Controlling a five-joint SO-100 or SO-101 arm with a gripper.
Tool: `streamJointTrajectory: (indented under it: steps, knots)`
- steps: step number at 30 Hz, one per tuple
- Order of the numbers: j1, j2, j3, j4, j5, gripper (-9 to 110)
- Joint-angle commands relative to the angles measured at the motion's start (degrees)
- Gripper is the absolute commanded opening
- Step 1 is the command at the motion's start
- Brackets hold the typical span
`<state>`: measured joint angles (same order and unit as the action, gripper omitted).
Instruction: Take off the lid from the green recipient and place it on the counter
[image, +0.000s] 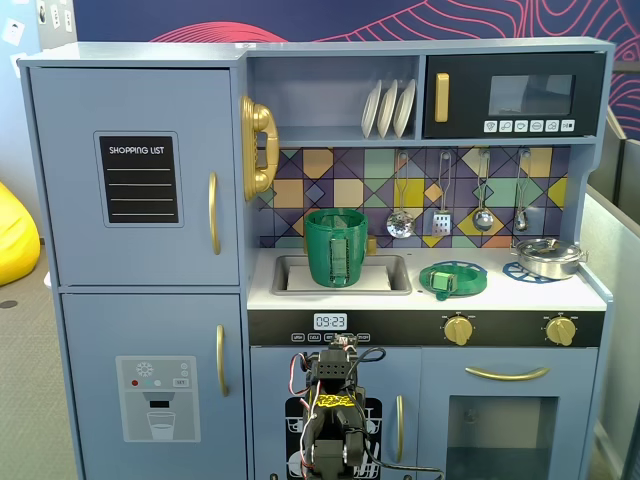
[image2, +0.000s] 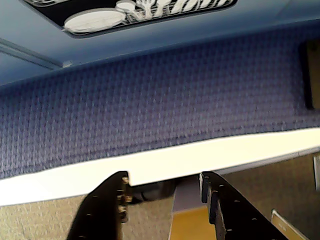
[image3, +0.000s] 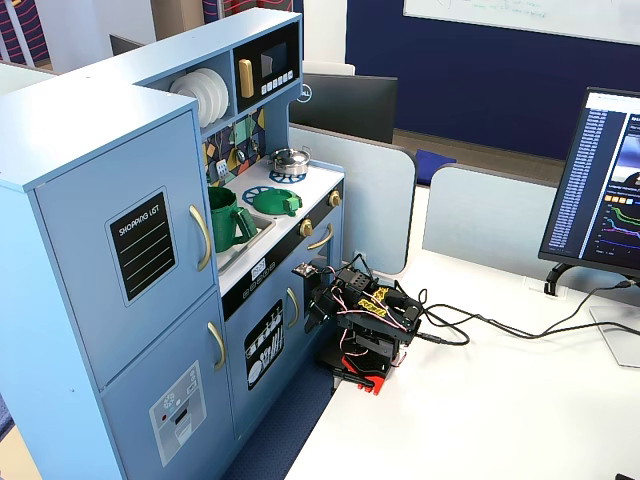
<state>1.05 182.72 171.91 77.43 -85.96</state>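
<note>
The green recipient (image: 336, 248) stands upright in the recessed sink, open at the top, with its ribbed strip facing front; it also shows in the other fixed view (image3: 228, 220). The lid (image: 452, 279) lies flat on the counter (image: 500, 292) over a blue burner ring, right of the sink, and shows again from the side (image3: 276, 201). My arm (image: 333, 420) sits folded low in front of the kitchen's lower doors, just below the counter. In the wrist view my gripper (image2: 164, 179) is open and empty, pointing down at the white table edge and blue carpet.
A silver metal pot (image: 547, 257) with its own lid sits on the right burner. Utensils hang on the back wall above the counter. The arm's base stands on a white desk (image3: 500, 400) with cables (image3: 470, 330) and a monitor (image3: 600, 190) to the right.
</note>
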Motion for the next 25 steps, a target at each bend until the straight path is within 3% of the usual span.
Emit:
streamJointTrajectory:
  steps: [1, 25]
  knots:
    - [1.5, -0.7, -0.3, 10.4, -2.5, 6]
    - [1.9, -0.6, -0.3, 10.4, -1.9, 6]
